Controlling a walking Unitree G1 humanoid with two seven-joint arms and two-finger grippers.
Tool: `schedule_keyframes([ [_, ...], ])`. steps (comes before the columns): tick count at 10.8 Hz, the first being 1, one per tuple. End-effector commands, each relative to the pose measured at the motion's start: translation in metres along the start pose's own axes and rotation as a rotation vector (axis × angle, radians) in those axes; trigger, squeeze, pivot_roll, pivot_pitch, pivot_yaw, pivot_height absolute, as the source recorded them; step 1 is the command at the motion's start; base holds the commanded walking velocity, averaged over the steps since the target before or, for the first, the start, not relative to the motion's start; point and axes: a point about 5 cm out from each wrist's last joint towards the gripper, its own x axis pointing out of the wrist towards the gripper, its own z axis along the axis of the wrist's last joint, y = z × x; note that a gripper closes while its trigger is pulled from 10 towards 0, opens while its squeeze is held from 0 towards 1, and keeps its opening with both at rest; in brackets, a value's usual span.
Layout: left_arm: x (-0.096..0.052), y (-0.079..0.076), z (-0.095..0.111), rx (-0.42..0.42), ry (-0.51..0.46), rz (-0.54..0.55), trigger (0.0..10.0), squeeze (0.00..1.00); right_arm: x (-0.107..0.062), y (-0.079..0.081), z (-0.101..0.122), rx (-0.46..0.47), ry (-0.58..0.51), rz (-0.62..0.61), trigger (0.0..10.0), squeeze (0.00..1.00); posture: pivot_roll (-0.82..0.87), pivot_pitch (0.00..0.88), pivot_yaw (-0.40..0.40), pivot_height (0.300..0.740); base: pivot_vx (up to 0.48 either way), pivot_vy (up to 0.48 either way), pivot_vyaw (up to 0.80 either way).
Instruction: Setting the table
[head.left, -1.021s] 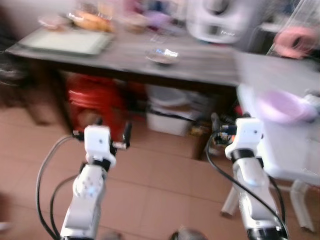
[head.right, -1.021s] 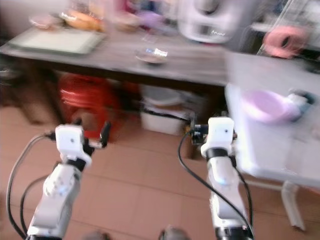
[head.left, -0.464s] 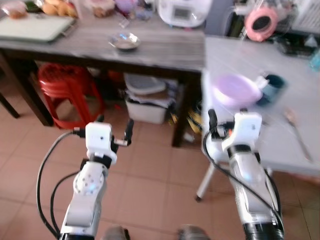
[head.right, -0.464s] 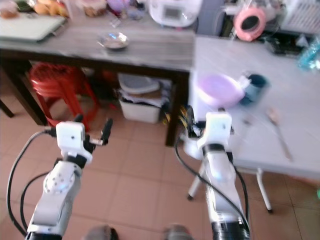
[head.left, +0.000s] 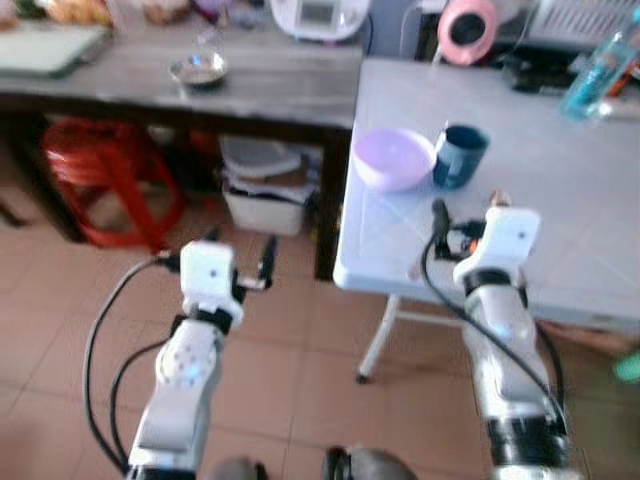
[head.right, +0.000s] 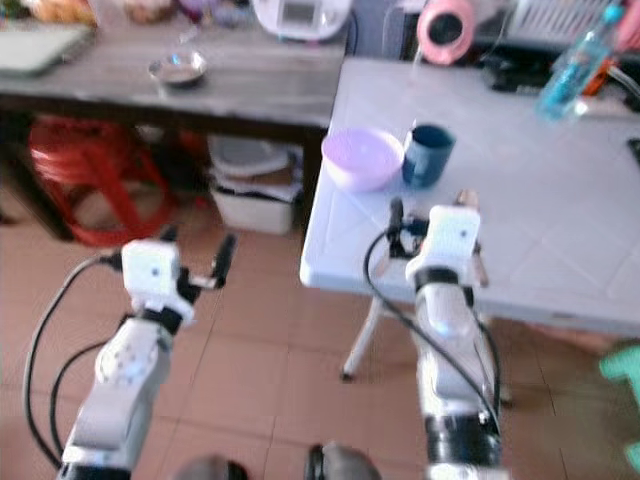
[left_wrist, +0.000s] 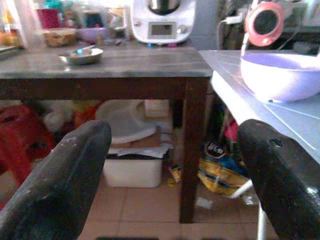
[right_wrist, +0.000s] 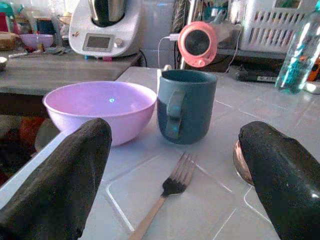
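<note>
Fingers (right_wrist: 70, 165) apart before empty purple bowl (right_wrist: 100, 107), teal mug (right_wrist: 186, 105).

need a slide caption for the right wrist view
Open right pincer faces a purple bowl, teal mug and fork on the white table.

One purple bowl (right_wrist: 100, 107), one teal mug (right_wrist: 186, 106), one fork (right_wrist: 167, 192), possibly one spoon (right_wrist: 242, 160), one bottle (head.left: 597, 60).
</note>
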Motion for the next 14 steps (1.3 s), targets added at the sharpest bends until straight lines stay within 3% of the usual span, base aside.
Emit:
schedule_keyframes([
  [1,0.001,0.000,0.003,0.007,-0.004,-0.013,10.0,0.00,0.005,-0.005,0.003,0.009,-0.001,-0.029,10.0,0.00,-0.03,0.098,-0.005,0.740,0.000,0.000,-0.61],
  [8,0.000,-0.002,0.005,0.013,-0.016,-0.052,10.0,0.00,0.001,-0.003,-0.002,0.009,0.009,-0.023,10.0,0.00,-0.03,0.100,0.003,0.740,0.276,0.000,0.00],
  [10,0.000,-0.002,0.005,0.013,-0.011,-0.043,10.0,0.00,0.001,-0.001,0.001,-0.029,-0.016,0.012,10.0,0.00,-0.03,0.100,0.001,0.740,0.409,0.000,0.00],
  [14,0.003,0.001,0.008,0.014,-0.036,-0.003,10.0,0.00,0.000,0.015,0.012,-0.124,-0.086,0.148,10.0,0.00,-0.04,0.096,-0.010,0.740,0.060,0.000,0.00],
])
